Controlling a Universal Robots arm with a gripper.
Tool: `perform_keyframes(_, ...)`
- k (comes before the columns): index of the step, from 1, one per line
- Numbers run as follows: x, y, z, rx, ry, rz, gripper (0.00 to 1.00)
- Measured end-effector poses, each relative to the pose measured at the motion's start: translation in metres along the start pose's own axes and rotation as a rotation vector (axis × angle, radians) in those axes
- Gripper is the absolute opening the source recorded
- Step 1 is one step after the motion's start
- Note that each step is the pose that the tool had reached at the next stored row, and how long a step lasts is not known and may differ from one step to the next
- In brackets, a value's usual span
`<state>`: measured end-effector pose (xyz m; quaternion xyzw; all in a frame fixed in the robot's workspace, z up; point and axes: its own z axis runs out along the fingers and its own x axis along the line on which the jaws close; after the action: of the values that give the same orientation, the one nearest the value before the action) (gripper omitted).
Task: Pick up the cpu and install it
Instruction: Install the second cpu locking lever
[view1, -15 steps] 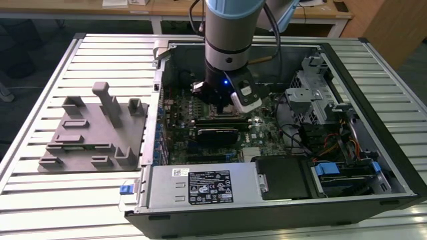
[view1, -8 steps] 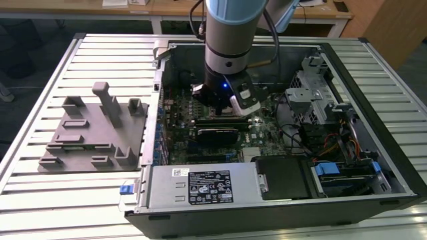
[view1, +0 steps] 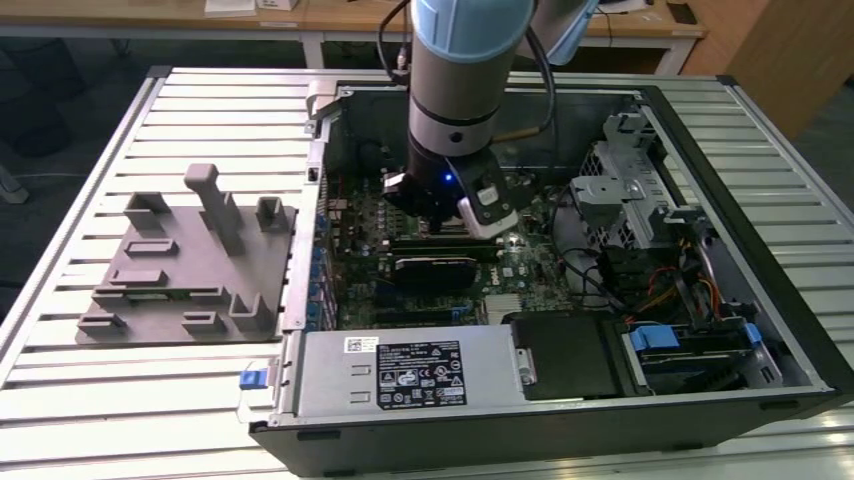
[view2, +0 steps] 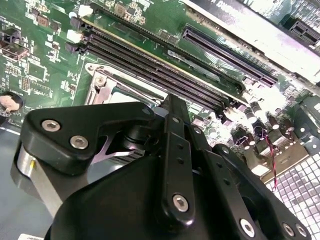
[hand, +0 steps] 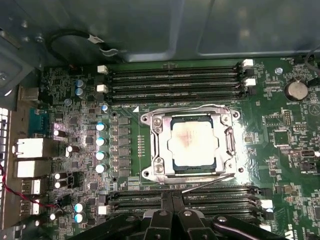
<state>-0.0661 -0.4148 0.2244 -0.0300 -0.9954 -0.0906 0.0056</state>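
The cpu (hand: 192, 142) already lies flat in its socket (hand: 152, 145) on the motherboard (hand: 280, 130) — seated, so needing no hold; the fingers (hand: 172, 212) hang just above, pressed together on nothing

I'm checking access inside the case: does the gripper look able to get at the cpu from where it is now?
Probably yes. The cpu lies face-up in its socket frame with nothing over it, and the gripper hangs just beside the frame above the motherboard.
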Motion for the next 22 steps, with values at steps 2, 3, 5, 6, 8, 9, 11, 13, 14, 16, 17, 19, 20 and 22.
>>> perform_keyframes(2, 0.0001, -0.0008, 0.0007, -0.0177, 0.0016, -0.002, 0.11)
perform_keyframes(3, 0.0002, -0.0014, 0.0011, -0.0246, 0.0023, -0.004, 0.11)
perform_keyframes(5, 0.0001, -0.0031, 0.0017, -0.0266, 0.0025, -0.005, 0.11)
perform_keyframes(6, 0.0001, -0.0040, 0.0020, -0.0266, 0.0025, -0.005, 0.11)
perform_keyframes(8, 0.0002, -0.0056, 0.0030, -0.0265, 0.0026, -0.005, 0.11)
perform_keyframes(9, 0.0002, -0.0066, 0.0036, -0.0280, 0.0030, -0.006, 0.11)
perform_keyframes(11, 0.0004, -0.0084, 0.0049, -0.0330, 0.0040, -0.008, 0.11)
perform_keyframes(13, 0.0007, -0.0102, 0.0062, -0.0393, 0.0051, -0.010, 0.11)
perform_keyframes(14, 0.0008, -0.0110, 0.0069, -0.0427, 0.0057, -0.011, 0.11)
perform_keyframes(16, 0.0012, -0.0125, 0.0081, -0.0517, 0.0069, -0.012, 0.11)
perform_keyframes(17, 0.0014, -0.0130, 0.0086, -0.0585, 0.0076, -0.013, 0.11)
perform_keyframes(19, 0.0019, -0.0138, 0.0095, -0.0742, 0.0091, -0.016, 0.11)
perform_keyframes(20, 0.0021, -0.0142, 0.0099, -0.0817, 0.0098, -0.017, 0.11)
perform_keyframes(22, 0.0027, -0.0147, 0.0109, -0.0944, 0.0111, -0.020, 0.11)
